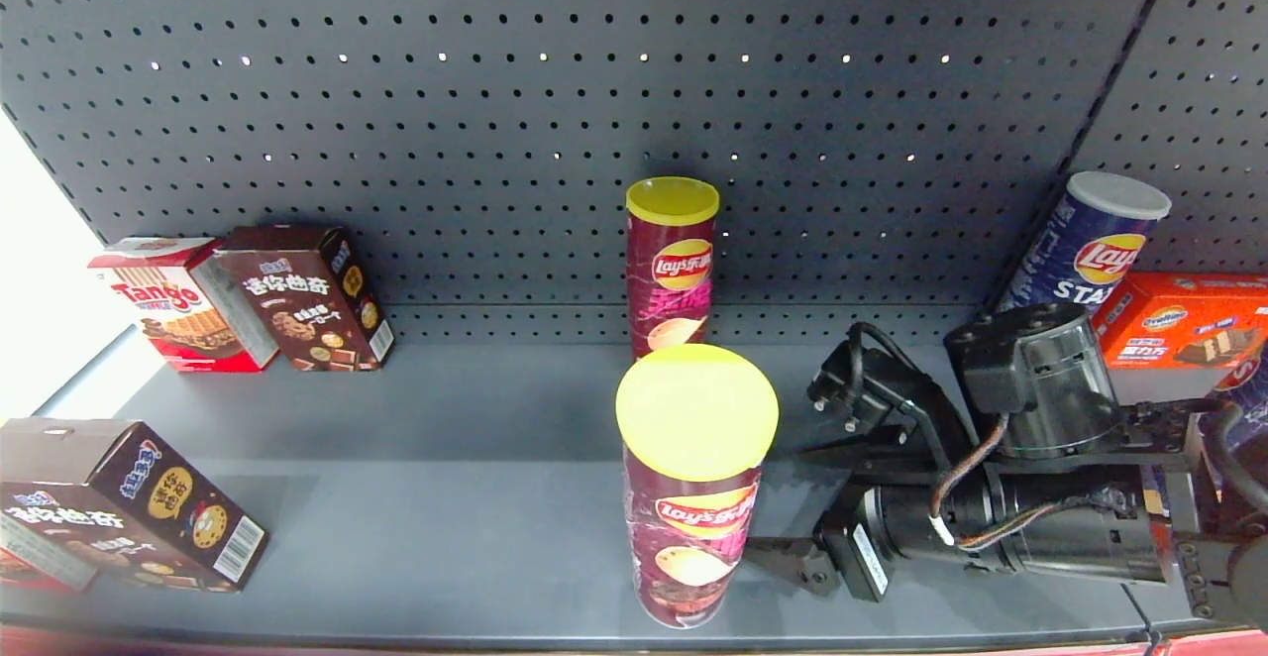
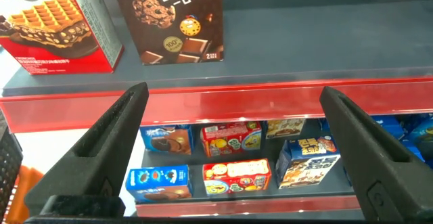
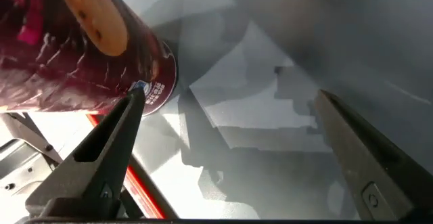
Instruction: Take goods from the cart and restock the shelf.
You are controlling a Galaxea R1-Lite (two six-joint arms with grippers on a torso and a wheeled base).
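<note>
**While the right gripper gapes, the near can stands on the shelf**

Though its fingers are spread wide, one tip sits just beside that upright maroon can at the shelf's front edge. The far can stands behind, against the pegboard wall. Left gripper, jaws apart too, faces the red shelf lip. Cookie boxes sit left.

Maroon front can and rear can, both yellow-lidded; navy can, grey-lidded; dark grey perforated backboard.
</note>
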